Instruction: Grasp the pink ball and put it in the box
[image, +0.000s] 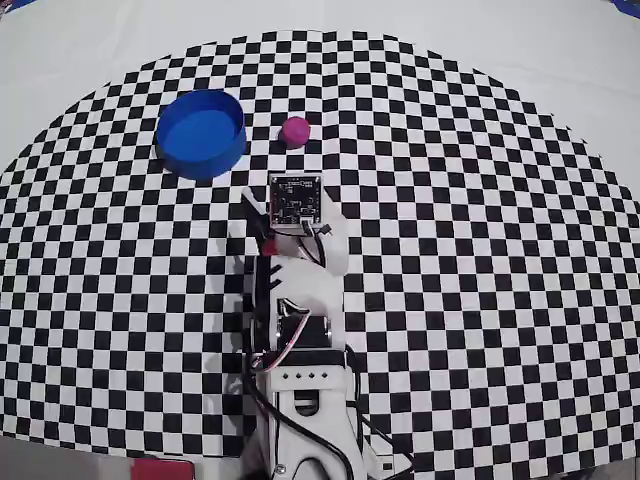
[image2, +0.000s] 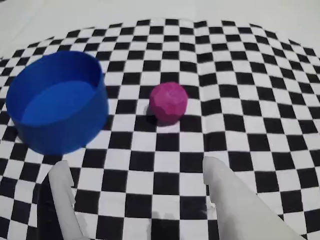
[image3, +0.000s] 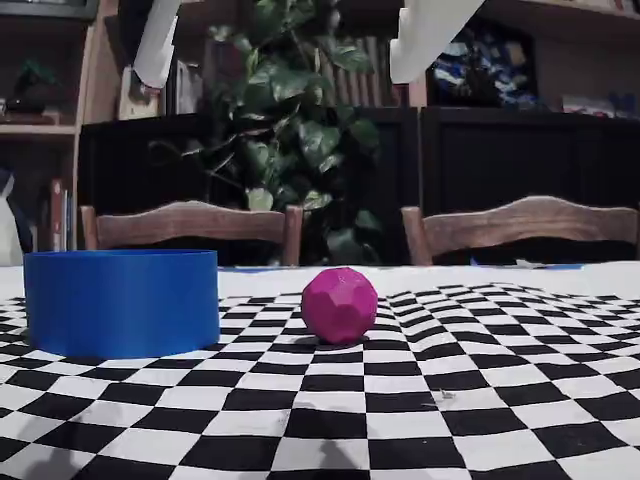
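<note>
In the overhead view the arm's own body covers the gripper, so its jaws cannot be read there. In the fixed view its fingers (image3: 425, 35) run off the top edge above the pink ball (image3: 339, 305), seemingly spread apart.

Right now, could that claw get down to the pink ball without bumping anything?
Probably yes. The claw is open and raised, with the pink ball just ahead of it on bare checkered cloth. The blue tub stands apart to the ball's left in the wrist view.
</note>
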